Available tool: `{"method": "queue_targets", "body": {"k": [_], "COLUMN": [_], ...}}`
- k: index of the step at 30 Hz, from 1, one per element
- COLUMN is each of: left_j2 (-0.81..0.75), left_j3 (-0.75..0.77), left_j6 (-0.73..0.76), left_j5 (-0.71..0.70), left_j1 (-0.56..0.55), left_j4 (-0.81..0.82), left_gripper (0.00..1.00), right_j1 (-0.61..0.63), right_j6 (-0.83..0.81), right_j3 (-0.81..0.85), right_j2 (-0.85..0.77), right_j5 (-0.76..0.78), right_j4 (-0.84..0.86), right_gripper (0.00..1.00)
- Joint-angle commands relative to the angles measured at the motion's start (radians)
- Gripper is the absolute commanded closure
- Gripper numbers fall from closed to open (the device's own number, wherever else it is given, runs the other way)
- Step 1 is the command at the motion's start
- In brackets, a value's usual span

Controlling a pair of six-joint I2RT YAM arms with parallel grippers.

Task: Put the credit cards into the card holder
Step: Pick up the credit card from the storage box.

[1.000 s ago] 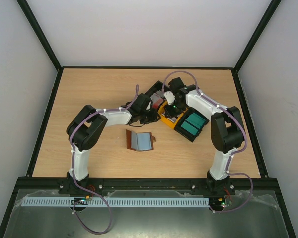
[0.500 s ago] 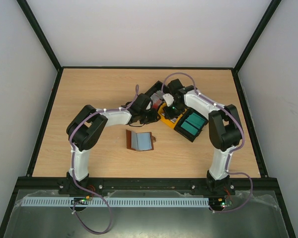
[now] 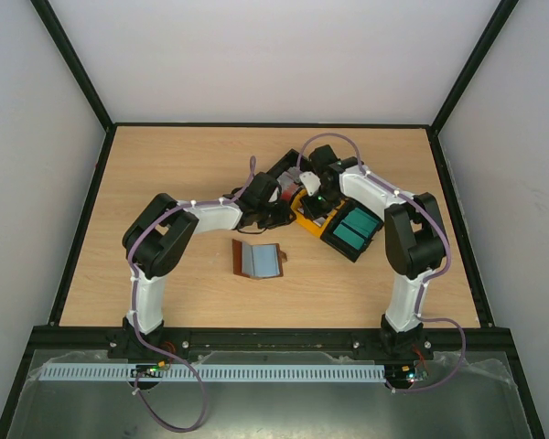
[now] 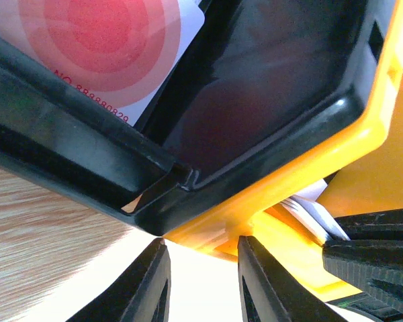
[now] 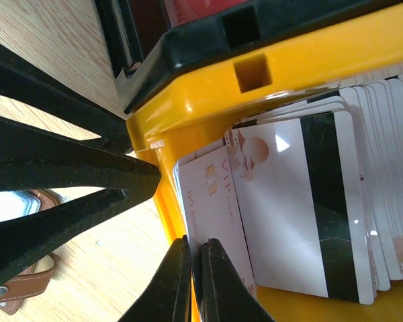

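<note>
The brown card holder lies open on the table in front of the tray; its strap shows at the lower left of the right wrist view. Credit cards stand in a black-and-yellow tray: teal ones, a red-and-white one, and white ones with a dark stripe. My right gripper is shut on the edge of the frontmost white card in the yellow compartment. My left gripper pinches the tray's yellow corner between its tips.
Both wrists crowd over the tray at mid-table, the left gripper close beside the right gripper. Bare wooden table spreads to the left and back, with black frame rails along its edges.
My right gripper's jaws have closed onto the white card, and the right arm has edged slightly left. The left arm, tray and card holder have not moved.
</note>
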Motion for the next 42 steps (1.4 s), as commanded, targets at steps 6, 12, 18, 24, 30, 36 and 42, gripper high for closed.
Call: {"method": "queue_targets", "body": {"k": [6,12,18,24,30,36,42], "left_j2": [0.033,0.034,0.034,0.034,0.036,0.033,0.023], "left_j3": [0.004,0.002,0.001,0.0,-0.001,0.002,0.004], "left_j6": [-0.005,-0.007,-0.008,-0.008,-0.008,-0.004,0.0], "left_j5": [-0.007,-0.007,-0.007,-0.006,-0.005,-0.002,0.003], "left_j1": [-0.003,-0.003,-0.003,-0.003,-0.003,-0.003,-0.003], "left_j4": [-0.014,-0.013,-0.012,-0.012,-0.012,-0.01,-0.011], "left_gripper": [0.7,0.7,0.7,0.7,0.7,0.71,0.7], "right_j1": [0.004,0.004,0.004,0.004,0.004,0.004,0.002], "right_j6": [-0.005,-0.008,-0.008,-0.008,-0.003,0.012,0.023], "right_j3": [0.005,-0.01,-0.014,-0.014,-0.009,-0.005,-0.013], "right_j2": [-0.05,-0.073,-0.067,-0.045,-0.032,-0.07,-0.141], "right_j5": [-0.018,-0.022,-0.021,-0.019,-0.012,0.079,0.15], "right_j4": [-0.025,-0.017,-0.015,-0.014,-0.014,0.022,0.053], "right_gripper": [0.96,0.96,0.95,0.94,0.95,0.98,0.98]}}
